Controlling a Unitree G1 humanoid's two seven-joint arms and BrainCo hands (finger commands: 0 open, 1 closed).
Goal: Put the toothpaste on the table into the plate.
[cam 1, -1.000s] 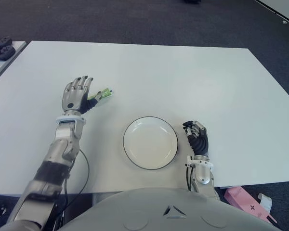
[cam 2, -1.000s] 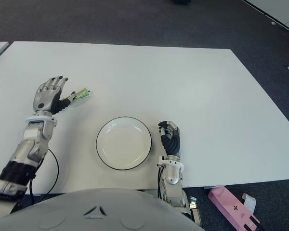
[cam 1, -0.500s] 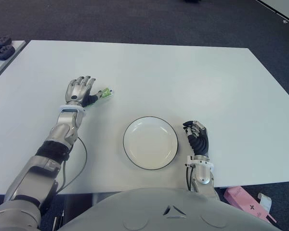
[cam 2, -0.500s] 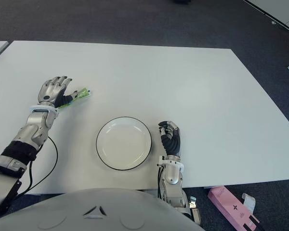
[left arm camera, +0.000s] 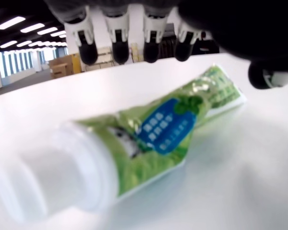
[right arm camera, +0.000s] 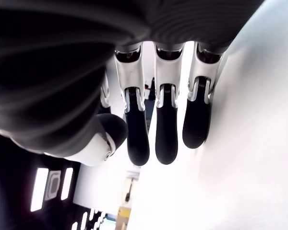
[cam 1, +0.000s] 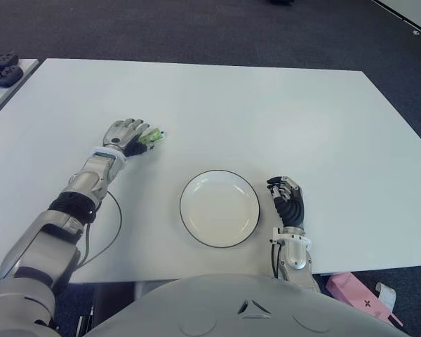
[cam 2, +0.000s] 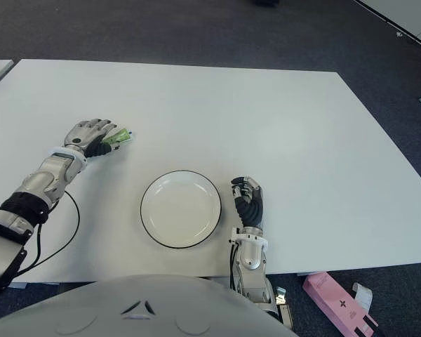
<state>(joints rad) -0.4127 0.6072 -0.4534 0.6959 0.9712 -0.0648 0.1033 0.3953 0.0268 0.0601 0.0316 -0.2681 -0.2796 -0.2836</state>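
The left hand (cam 1: 127,133) is stretched out over the white table (cam 1: 266,112), palm down, directly above the toothpaste (cam 1: 153,136). Its wrist view shows four fingertips (left arm camera: 116,40) hanging in a row above the tube with the thumb off to one side, none of them closed on it: the hand is open and holds nothing. The single tube lies flat on the table beneath the palm, its crimped end sticking out past the fingers on the side away from the arm.

There is one tube, one plate and two hands. The tube is green, with a blue label patch and a broad white cap (the cap sits nearest the wrist camera and is blurred). The printing on the label is white and somewhat blurred.

Out from that hand, toward the robot and to its right, sits the round white plate (cam 1: 219,208) with a thin dark rim, well apart from the tube. Just beyond the plate's right edge shows the right hand (cam 1: 287,201), its fingers curled, gripping nothing. From the head camera part of the tube is covered by the left hand.
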